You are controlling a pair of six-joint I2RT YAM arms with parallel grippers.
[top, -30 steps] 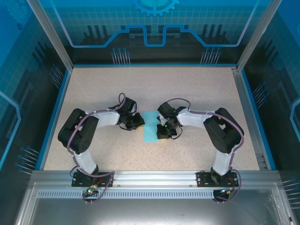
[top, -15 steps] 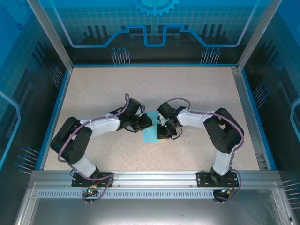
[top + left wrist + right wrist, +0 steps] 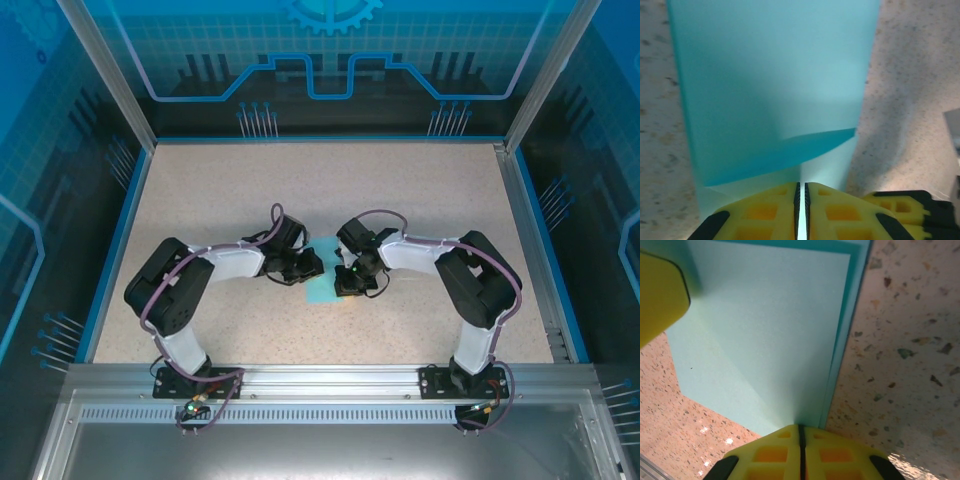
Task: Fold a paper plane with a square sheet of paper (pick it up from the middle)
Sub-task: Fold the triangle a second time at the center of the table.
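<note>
While both arms meet near the middle of the speckled beige surface (image 3: pixel 400 190), the thin light cyan-blue square sheet of paper (image 3: pixel 319 291) lies there partly folded, one layer over another. Near its raised fold the left gripper (image 3: pixel 801 185) is over it, yellow fingers (image 3: pixel 765 205) nearly together. Opposite, the right gripper (image 3: pixel 800 429) is clamped on its right edge.
</note>
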